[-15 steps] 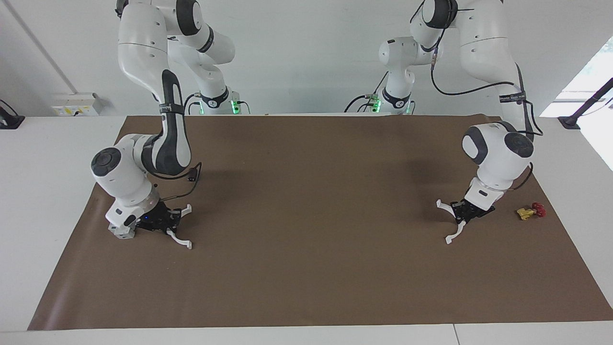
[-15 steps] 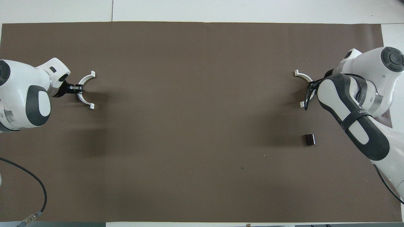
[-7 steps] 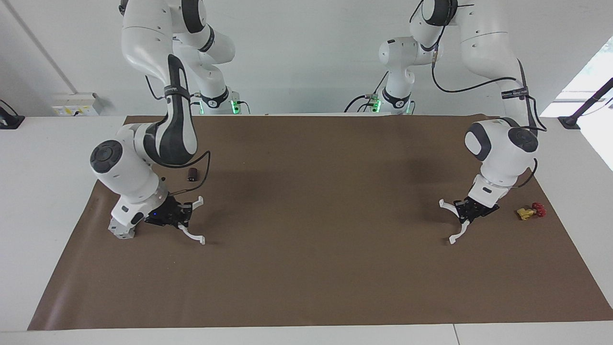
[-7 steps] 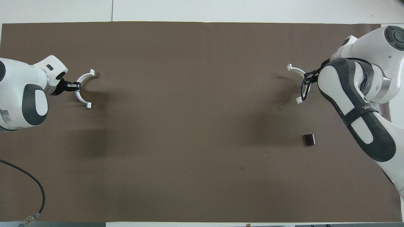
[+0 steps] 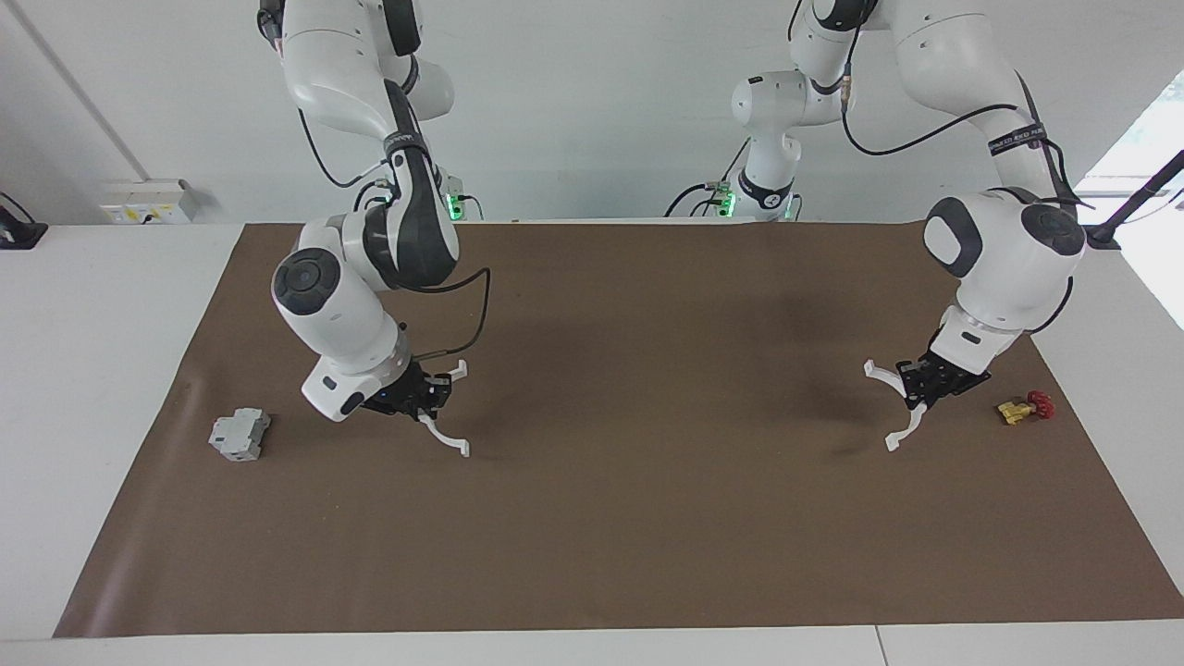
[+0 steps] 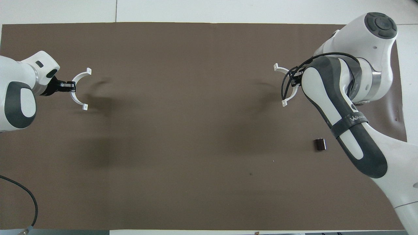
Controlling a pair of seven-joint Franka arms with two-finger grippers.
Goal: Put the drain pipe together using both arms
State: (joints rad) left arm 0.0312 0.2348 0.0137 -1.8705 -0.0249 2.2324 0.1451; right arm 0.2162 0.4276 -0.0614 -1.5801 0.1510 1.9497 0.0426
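The drain pipe is in two white half-circle arcs, far apart. My right gripper point(image 5: 424, 396) is shut on one arc point(image 5: 445, 437) at its mid-arc and holds it tilted above the brown mat, toward the right arm's end; in the overhead view that gripper point(image 6: 295, 81) and arc point(image 6: 283, 69) are partly hidden by the arm. My left gripper point(image 5: 920, 387) is shut on the other arc point(image 5: 911, 427) at mid-arc, above the mat at the left arm's end. In the overhead view, the left gripper point(image 6: 67, 86) and its arc point(image 6: 77, 77) show plainly. The arcs' open sides face each other.
A grey blocky box point(image 5: 240, 435) lies on the brown mat point(image 5: 647, 555) at the right arm's end. A small yellow-and-red valve point(image 5: 1025, 407) lies beside the left gripper. A small dark block point(image 6: 320, 144) lies nearer to the robots than the right gripper's arc.
The right arm has lifted its arc and carried it toward the table's middle, uncovering the grey box. The left arm has risen a little with its arc.
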